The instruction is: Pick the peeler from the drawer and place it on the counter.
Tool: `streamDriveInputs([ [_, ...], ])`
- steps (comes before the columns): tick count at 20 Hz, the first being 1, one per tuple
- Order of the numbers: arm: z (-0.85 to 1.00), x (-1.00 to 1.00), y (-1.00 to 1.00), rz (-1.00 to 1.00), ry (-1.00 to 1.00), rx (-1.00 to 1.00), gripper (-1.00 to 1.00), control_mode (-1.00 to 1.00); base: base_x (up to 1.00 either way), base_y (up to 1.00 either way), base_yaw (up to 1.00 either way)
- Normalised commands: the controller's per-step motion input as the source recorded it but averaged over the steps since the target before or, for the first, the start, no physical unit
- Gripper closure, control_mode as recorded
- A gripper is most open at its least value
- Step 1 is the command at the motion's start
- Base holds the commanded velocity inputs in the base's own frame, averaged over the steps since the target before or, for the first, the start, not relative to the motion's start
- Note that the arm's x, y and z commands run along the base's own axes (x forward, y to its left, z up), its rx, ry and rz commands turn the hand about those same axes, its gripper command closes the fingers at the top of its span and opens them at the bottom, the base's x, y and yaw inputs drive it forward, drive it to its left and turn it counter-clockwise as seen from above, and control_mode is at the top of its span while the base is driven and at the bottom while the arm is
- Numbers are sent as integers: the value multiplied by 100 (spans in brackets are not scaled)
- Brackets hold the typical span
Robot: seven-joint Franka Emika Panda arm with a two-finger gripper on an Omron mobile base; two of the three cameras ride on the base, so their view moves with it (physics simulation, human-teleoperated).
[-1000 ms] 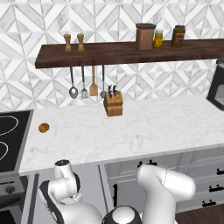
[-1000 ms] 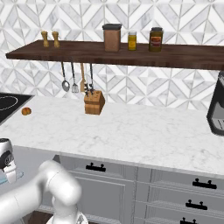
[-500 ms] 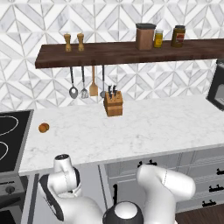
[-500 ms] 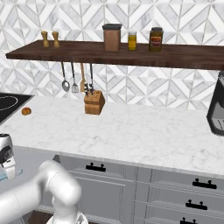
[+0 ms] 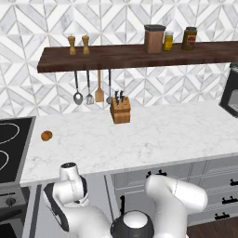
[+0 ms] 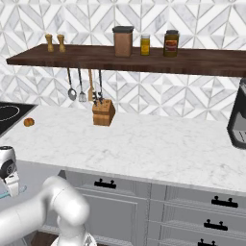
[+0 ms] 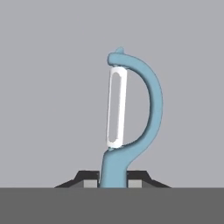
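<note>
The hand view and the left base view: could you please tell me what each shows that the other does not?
The hand view alone gives the light-blue peeler, its handle between the gripper fingertips over the flat grey drawer inside. The left base view alone gives the marble counter, knife block, orange, stove and wall shelf. I can match the drawer inside across both.

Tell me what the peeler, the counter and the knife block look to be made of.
Peeler: likely moulded plastic, matte light-blue body in one smooth curve; its blade is a flat white slotted strip, material unclear.
Counter: marble or marble-look stone, white with faint grey veins.
Knife block: wood, by its warm tan-brown colour and matte look.
</note>
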Motion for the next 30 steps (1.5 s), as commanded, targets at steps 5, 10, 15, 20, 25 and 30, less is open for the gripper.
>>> streamDriveInputs([
  [5,34,-35,-1,0,-1,0,100,-100,0,0,0],
  [10,73,-49,0,0,-3,0,100,-100,0,0,0],
  [15,91,-41,0,6,-2,0,100,-100,0,0,0],
  [20,73,-3,-11,6,0,2,100,-100,0,0,0],
  [25,83,0,-51,6,-3,12,100,-100,0,0,0],
  [30,74,6,-74,3,-11,11,100,-100,0,0,0],
])
